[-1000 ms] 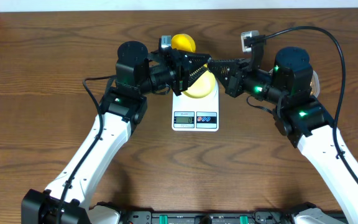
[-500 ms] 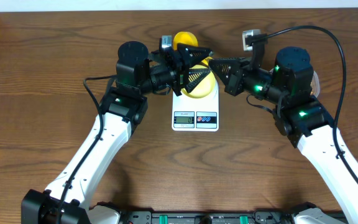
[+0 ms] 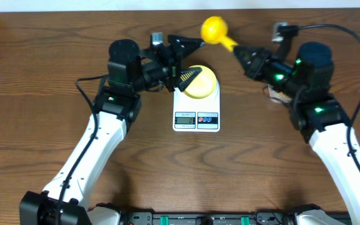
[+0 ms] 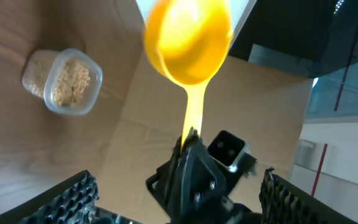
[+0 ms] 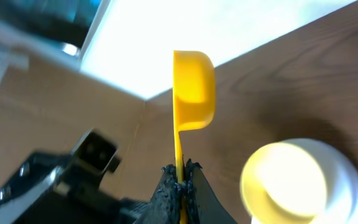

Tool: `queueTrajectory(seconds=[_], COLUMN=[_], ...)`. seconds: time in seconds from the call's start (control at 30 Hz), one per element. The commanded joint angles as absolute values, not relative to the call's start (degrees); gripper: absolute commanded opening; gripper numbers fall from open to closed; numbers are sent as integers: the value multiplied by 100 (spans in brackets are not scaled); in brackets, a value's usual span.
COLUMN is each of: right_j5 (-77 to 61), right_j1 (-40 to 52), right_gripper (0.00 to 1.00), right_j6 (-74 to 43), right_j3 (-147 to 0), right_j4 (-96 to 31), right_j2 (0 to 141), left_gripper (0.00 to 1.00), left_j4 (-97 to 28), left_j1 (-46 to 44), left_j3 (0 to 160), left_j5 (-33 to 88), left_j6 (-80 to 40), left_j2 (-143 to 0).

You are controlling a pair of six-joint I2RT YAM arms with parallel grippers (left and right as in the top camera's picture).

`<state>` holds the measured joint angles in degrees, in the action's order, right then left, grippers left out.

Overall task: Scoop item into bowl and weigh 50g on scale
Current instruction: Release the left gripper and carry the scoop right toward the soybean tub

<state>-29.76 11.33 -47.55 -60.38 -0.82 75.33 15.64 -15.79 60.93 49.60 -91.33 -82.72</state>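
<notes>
Pale-yellow bowl (image 3: 200,86): round, shallow, seated on the white scale (image 3: 197,115), just beside your left gripper (image 3: 195,58), whose jaws stand spread and empty. Your right gripper (image 3: 241,55) is clenched on the handle of the yellow scoop (image 3: 213,28), its head past the scale's far edge. Beige beans (image 4: 70,81) fill the clear tub (image 4: 27,71), well apart.

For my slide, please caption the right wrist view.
Right gripper pinches the handle of the yellow scoop; pale bowl on the scale.
</notes>
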Motion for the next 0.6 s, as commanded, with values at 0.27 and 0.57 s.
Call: queueTrajectory(seconds=[0.27,0.57], right_j5=[-2176,38], right_j1=[287,292], right_gripper=[2,2], right_j6=[-3977,-2853], right_j3=[-6200,-7061], right_j4=[-495,-2615], right_j2=[7177,6740], left_gripper=[80,72], left_j4=[1433,148], left_j1=[-1219,-843], left_j3=[6217,6285], left_j5=[5555,5468], left_j6=[-7015,-5457], left_j2=[-8230,-8197])
